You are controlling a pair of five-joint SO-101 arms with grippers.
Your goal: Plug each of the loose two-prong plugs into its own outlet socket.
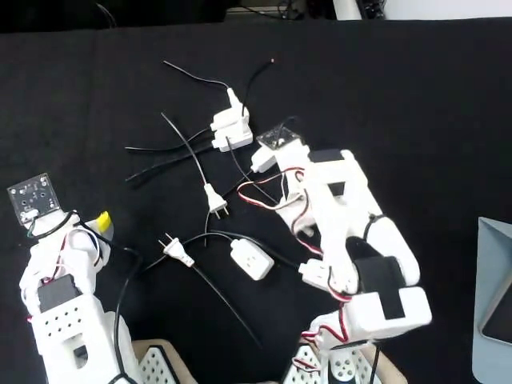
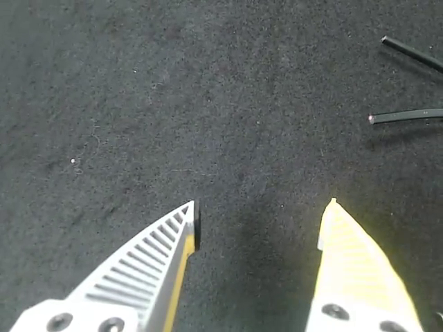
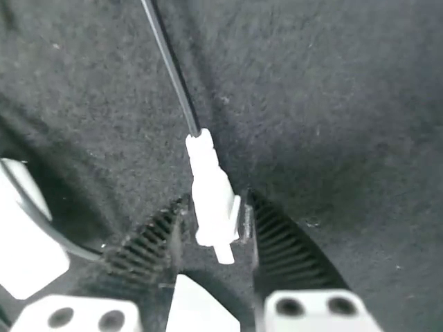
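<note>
The right gripper (image 3: 216,202) was seen near the middle of the table (image 1: 416,88), still partly open around a white two-prong plug (image 3: 210,183). The plug's long axis ran in line with the fingers. Its black cable (image 3: 168,69) led away from the gripper, and the opposite end pointed back into the palm, where the prongs could not be clearly made out.

Just beside this gripper, toward the far edge, lay a white socket (image 1: 230,128) with a plug (image 1: 233,102) already seated in it. An unfilled socket (image 1: 251,259) lay toward the near edge, between the two arms and nearer the right arm, so the plug between the fingers was judged to need turning before insertion.

Two more loose plugs (image 1: 214,200) (image 1: 174,250) lay between the sockets. The left gripper (image 2: 263,203) was held wide open over bare cloth near the left edge, with nothing in it. A grey bin (image 1: 490,240) stood at the right edge; its contents could not be identified.
</note>
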